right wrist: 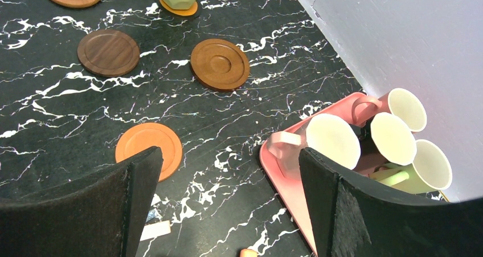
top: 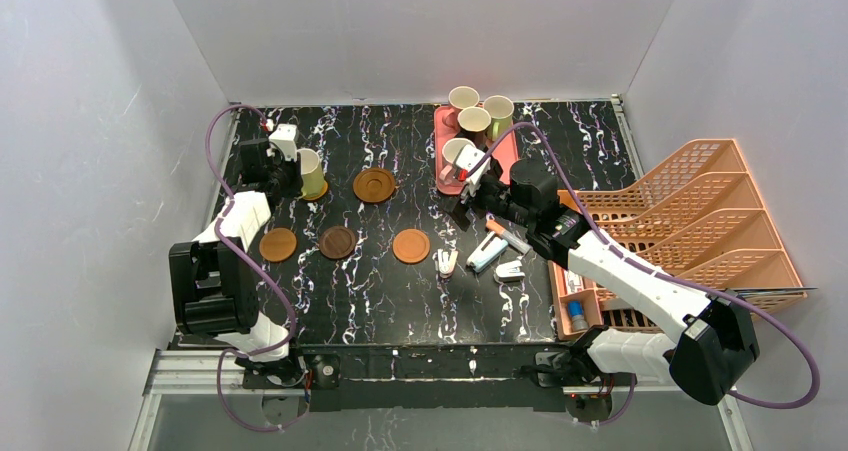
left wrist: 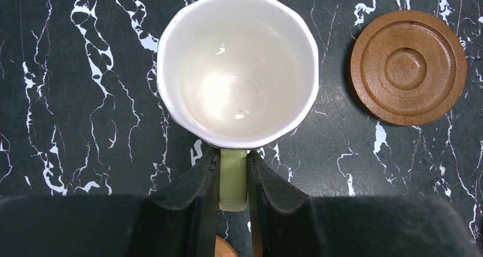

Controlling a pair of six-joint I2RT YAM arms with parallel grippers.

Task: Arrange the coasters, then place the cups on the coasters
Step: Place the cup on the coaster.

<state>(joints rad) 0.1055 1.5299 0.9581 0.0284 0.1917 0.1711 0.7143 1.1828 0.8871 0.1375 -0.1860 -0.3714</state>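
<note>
L gripper [left wrist: 232, 168] clenched on green cup [left wrist: 236, 69] handle, cup on coaster [right wrist: 185, 8]; R gripper [right wrist: 228, 166] jaws released wide, nr pink tray [right wrist: 287, 188].

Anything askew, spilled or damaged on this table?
Nothing looks spilled or broken. The yellow-green cup, gripped at its handle by the left gripper, seems to sit off-centre on its orange coaster, which peeks out on one side.

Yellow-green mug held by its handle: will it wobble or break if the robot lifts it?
Probably wobbly: the left tool pinches only the thin handle of the yellow-green ceramic mug, so the cup part could swing down. Its glossy glaze looks slippery and would likely chip if dropped. It is empty, so it is likely fairly light.
</note>
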